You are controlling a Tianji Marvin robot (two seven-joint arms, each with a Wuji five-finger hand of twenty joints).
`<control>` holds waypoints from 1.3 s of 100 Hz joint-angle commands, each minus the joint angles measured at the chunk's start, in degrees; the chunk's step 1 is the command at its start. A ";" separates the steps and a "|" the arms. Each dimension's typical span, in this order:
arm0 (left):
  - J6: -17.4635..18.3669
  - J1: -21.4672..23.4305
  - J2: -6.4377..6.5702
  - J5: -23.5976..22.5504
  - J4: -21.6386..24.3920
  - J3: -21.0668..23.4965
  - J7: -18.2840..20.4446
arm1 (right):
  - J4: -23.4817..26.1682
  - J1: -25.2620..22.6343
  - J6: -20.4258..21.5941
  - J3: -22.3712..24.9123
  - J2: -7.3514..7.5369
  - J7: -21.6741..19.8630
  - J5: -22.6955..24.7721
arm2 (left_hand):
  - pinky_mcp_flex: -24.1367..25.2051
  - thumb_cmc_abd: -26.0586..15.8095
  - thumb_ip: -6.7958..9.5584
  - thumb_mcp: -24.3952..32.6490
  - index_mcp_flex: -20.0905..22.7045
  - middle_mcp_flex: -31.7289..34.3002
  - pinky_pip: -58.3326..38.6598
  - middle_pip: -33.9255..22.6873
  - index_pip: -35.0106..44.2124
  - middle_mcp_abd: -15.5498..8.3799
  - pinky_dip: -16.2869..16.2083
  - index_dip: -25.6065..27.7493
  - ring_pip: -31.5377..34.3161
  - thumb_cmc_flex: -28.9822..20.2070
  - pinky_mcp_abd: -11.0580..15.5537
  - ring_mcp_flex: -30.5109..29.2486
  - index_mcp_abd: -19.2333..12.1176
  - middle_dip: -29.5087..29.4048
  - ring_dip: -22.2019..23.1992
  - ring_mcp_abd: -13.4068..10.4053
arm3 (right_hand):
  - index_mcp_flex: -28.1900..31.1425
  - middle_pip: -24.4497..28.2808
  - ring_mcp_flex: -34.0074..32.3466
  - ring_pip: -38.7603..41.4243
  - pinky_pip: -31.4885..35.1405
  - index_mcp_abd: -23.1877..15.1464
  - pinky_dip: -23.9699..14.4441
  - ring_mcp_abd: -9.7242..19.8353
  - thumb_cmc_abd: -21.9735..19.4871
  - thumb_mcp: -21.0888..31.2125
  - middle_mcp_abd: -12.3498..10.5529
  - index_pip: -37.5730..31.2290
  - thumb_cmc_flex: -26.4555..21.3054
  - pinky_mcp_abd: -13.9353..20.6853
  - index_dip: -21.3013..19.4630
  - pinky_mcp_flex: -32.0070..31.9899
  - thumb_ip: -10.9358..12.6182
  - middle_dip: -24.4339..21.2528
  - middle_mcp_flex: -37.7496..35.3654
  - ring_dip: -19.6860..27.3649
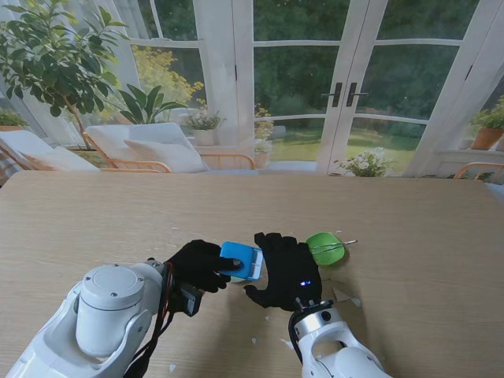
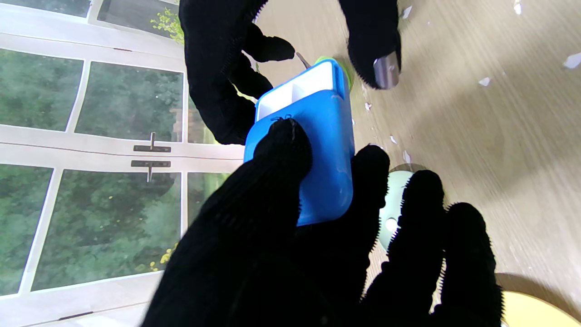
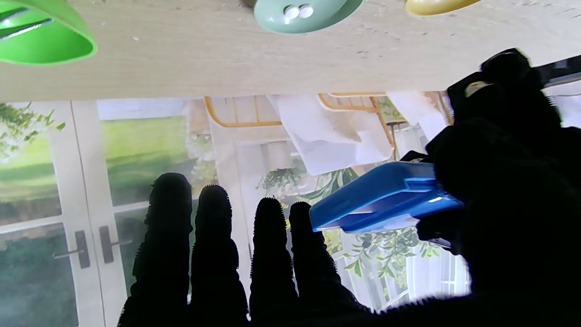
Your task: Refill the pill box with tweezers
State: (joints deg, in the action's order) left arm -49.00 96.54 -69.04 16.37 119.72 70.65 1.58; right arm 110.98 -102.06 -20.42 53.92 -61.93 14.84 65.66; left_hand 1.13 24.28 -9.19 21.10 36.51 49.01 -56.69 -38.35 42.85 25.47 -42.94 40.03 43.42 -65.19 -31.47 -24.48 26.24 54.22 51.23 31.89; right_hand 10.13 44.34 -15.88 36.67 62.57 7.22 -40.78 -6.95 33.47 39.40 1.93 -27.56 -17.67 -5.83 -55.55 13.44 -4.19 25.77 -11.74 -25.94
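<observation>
My left hand (image 1: 198, 266) is shut on the blue pill box (image 1: 239, 260) and holds it off the table, thumb on top (image 2: 281, 154). The pill box (image 2: 317, 136) shows a white divided inside at its far end. My right hand (image 1: 285, 272) is open just right of the box, with fingers (image 3: 213, 254) straight and nothing in them. The box (image 3: 381, 200) hangs beside those fingers. The tweezers (image 1: 343, 242) lie in a green bowl (image 1: 324, 248) just beyond my right hand. A pale green dish (image 3: 299, 11) holds two white pills.
A yellow dish (image 3: 435, 4) sits next to the pale green dish (image 2: 392, 204); the yellow one is hidden under my hands in the stand view. Small white scraps (image 1: 346, 298) lie on the wooden table (image 1: 425, 260) near my right wrist. Glass doors stand behind the table's far edge.
</observation>
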 commanded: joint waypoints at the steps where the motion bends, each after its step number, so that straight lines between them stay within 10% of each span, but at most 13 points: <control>1: -0.47 -0.03 -0.51 0.46 0.59 -0.25 0.62 | -1.07 0.51 -0.60 -0.47 -0.86 0.73 0.63 | -0.43 -5.85 2.91 3.51 2.97 1.92 -3.64 -1.48 11.38 -1.16 0.05 4.11 1.53 -7.66 -1.25 -2.07 -1.76 0.08 0.55 1.74 | -1.05 2.44 -0.64 1.27 2.01 1.03 -1.20 1.02 1.04 -0.35 0.92 -2.02 -0.81 1.17 -2.36 0.69 1.43 1.35 2.26 -0.63; 49: -1.26 -0.17 -0.69 1.10 0.53 -0.30 0.55 | -4.48 2.15 0.93 -1.38 -1.81 8.61 -0.59 | -0.36 -5.91 2.89 3.35 2.96 1.64 -3.63 -1.30 10.70 -1.02 0.23 3.38 1.37 -7.59 -1.25 -1.92 -1.44 -0.46 0.35 1.72 | 9.42 5.44 -9.06 3.87 6.29 -7.58 -0.11 1.72 -7.10 -6.75 -3.90 -16.00 -15.00 0.12 -3.79 4.24 4.82 4.35 -7.85 -1.10; 59: -1.35 -0.06 -0.78 1.26 0.69 -0.11 0.29 | -4.19 1.83 0.77 -1.08 -1.80 8.43 -0.62 | -0.27 -5.59 2.96 3.54 3.57 2.04 -3.52 -1.24 10.50 -0.58 0.32 2.82 1.35 -7.61 -1.33 -2.08 -1.17 -0.69 0.30 2.12 | 10.58 4.82 -9.57 3.82 6.70 -7.79 0.22 1.51 -4.15 12.02 -3.73 -17.95 -8.01 -0.06 -2.66 4.32 2.89 4.66 -9.17 -1.08; 78: -1.32 -0.18 -0.39 0.67 0.73 0.11 1.23 | -0.95 0.00 1.18 0.36 -0.62 1.78 2.23 | -0.53 -5.39 2.95 3.90 3.57 2.40 -3.61 -2.25 11.60 -0.50 0.32 3.87 1.82 -7.34 -1.60 -2.63 -1.42 0.03 0.58 2.30 | 1.38 -0.45 -4.86 1.53 4.61 -4.06 0.05 0.13 -1.05 9.89 -2.40 3.72 -1.47 0.08 11.67 1.65 1.30 0.61 -1.18 -0.76; 91: -1.29 -0.34 -0.32 0.61 0.65 0.11 1.42 | -0.34 -0.25 1.33 0.49 -0.38 0.39 2.92 | -0.54 -5.50 2.88 4.04 3.43 2.34 -3.61 -2.24 11.58 -0.58 0.31 4.17 1.79 -7.25 -1.70 -2.53 -1.51 0.13 0.66 2.12 | -1.54 -1.22 -3.60 0.94 3.84 -2.35 0.03 -0.30 -0.60 7.51 -1.84 9.23 0.38 0.13 13.90 0.98 0.88 -0.70 1.33 -0.72; 104: -1.30 -0.39 -0.34 0.72 0.61 0.09 1.40 | -0.40 -0.15 1.78 0.29 -0.41 0.49 2.51 | -0.54 -5.51 2.84 4.11 3.46 2.39 -3.61 -2.16 11.48 -0.66 0.31 4.34 1.70 -7.20 -1.70 -2.54 -1.61 0.19 0.68 2.19 | -0.07 -0.52 -3.63 1.00 3.61 -3.95 -0.14 -0.30 -0.56 5.05 -2.07 9.91 0.02 0.08 13.00 0.85 0.61 -0.92 1.08 -0.86; 130: -1.48 -0.45 -0.46 1.46 0.52 -0.03 1.33 | -2.35 1.52 1.04 -1.20 -0.95 3.73 1.44 | -0.54 -5.49 2.82 4.19 3.47 2.38 -3.61 -1.92 11.26 -0.64 0.31 4.64 1.53 -7.23 -1.64 -2.55 -1.70 0.27 0.69 2.11 | 3.53 3.50 -5.75 2.79 4.54 -7.59 -0.80 0.62 -0.30 8.61 -3.63 -2.57 -1.32 0.04 -1.39 2.15 0.87 1.97 -1.78 -1.57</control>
State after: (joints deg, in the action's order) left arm -50.12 96.12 -69.31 17.70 119.83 70.69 1.87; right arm 109.36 -100.85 -19.10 53.08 -62.08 17.85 67.50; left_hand 0.74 24.24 -9.19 21.10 36.38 49.51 -56.71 -39.02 43.23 25.88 -42.92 40.36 43.94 -65.22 -31.56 -25.06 26.97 54.06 51.23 32.06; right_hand 12.55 46.19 -20.94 38.69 66.91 1.49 -40.70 -6.69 32.04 45.84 -0.70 -27.15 -19.47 -5.80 -53.66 15.07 -3.29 26.76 -12.49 -26.70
